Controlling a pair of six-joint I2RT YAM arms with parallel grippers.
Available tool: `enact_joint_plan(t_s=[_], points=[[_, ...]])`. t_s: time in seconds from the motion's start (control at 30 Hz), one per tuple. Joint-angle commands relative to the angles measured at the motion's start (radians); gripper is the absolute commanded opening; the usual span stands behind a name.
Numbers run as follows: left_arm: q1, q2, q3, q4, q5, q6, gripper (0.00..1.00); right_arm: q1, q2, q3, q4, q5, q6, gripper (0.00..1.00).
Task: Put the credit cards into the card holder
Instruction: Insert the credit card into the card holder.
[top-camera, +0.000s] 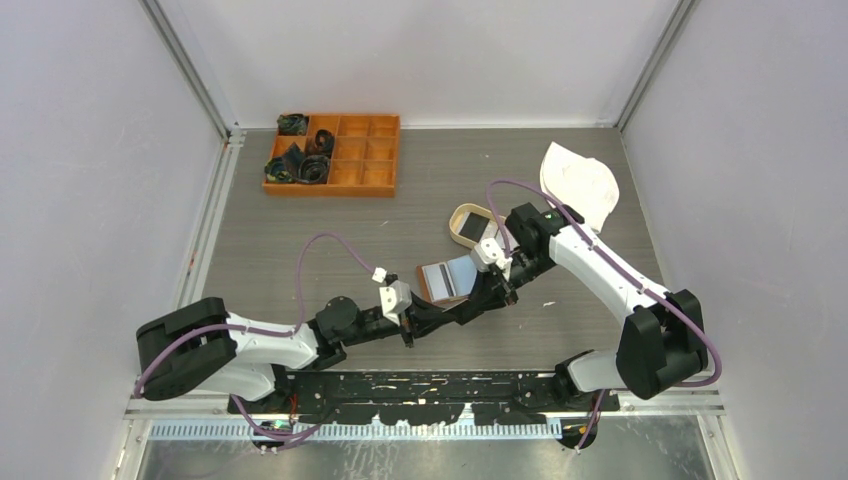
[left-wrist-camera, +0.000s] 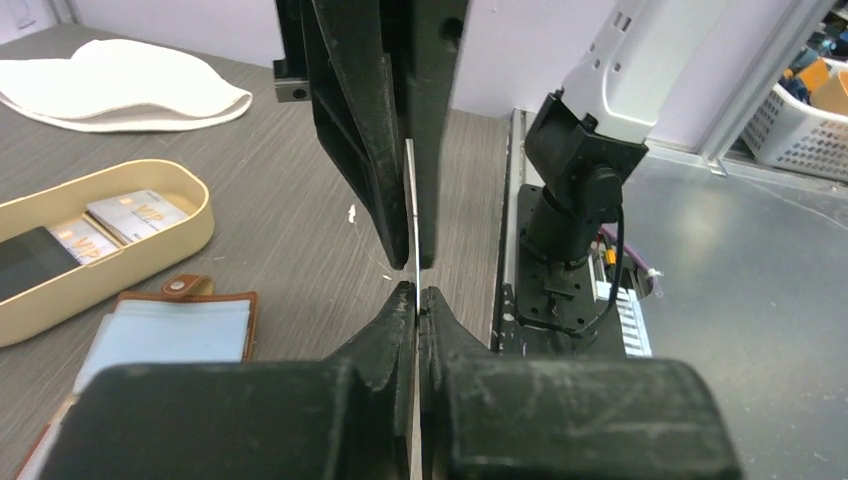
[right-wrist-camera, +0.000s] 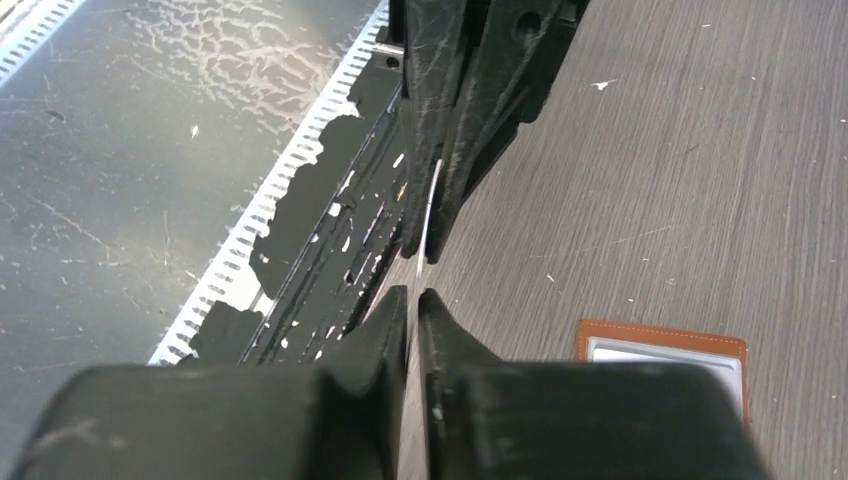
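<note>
credit cards, 4 in view. 1 card (left-wrist-camera: 411, 215), seen edge-on, is held clear of the table (top-camera: 300, 230) over its middle near part. the left gripper (left-wrist-camera: 415, 297) is clenched on one end of it and the right gripper (right-wrist-camera: 412, 297) is just opening at the opposite end, the 2 pairs of fingers meeting almost tip to tip. 1 black card (left-wrist-camera: 30, 262) and 2 pale cards (left-wrist-camera: 135, 213) printed "vip" lie flat inside the oval tan tray (left-wrist-camera: 195, 220). the card holder (top-camera: 448, 280), brown leather, lies open flat on the table with its pale inner pockets facing up, just on the near side of the tray and just beside the joined grippers. an orange compartment box (top-camera: 335, 150) stands at the far left with dark items in its left cells. a white cloth (top-camera: 580, 180) lies at the far right.
</note>
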Motion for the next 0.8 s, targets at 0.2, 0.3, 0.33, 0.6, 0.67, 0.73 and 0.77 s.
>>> enact_joint_plan(t_s=[0.2, 0.3, 0.33, 0.6, 0.67, 0.73, 0.77], points=[[0.002, -0.048, -0.075, 0.236, -0.173, -0.194, 0.0, 0.009, -0.038, 0.021, 0.211, 0.069, 0.384, 0.55], [0.006, -0.053, -0.088, 0.238, -0.205, -0.256, 0.0, 0.01, -0.032, 0.026, 0.239, 0.075, 0.443, 0.58], [0.012, -0.057, -0.09, 0.239, -0.21, -0.275, 0.0, 0.009, -0.03, 0.027, 0.252, 0.08, 0.469, 0.58], [0.063, -0.088, -0.101, 0.239, -0.209, -0.366, 0.0, 0.016, -0.02, 0.018, 0.396, 0.106, 0.686, 0.58], [0.071, -0.085, -0.1, 0.239, -0.191, -0.376, 0.0, 0.017, -0.017, 0.018, 0.412, 0.096, 0.715, 0.59], [0.079, -0.076, -0.1, 0.239, -0.175, -0.387, 0.0, 0.019, -0.012, 0.019, 0.424, 0.081, 0.743, 0.58], [0.085, -0.072, -0.1, 0.239, -0.167, -0.394, 0.0, 0.02, -0.01, 0.021, 0.428, 0.073, 0.755, 0.58]])
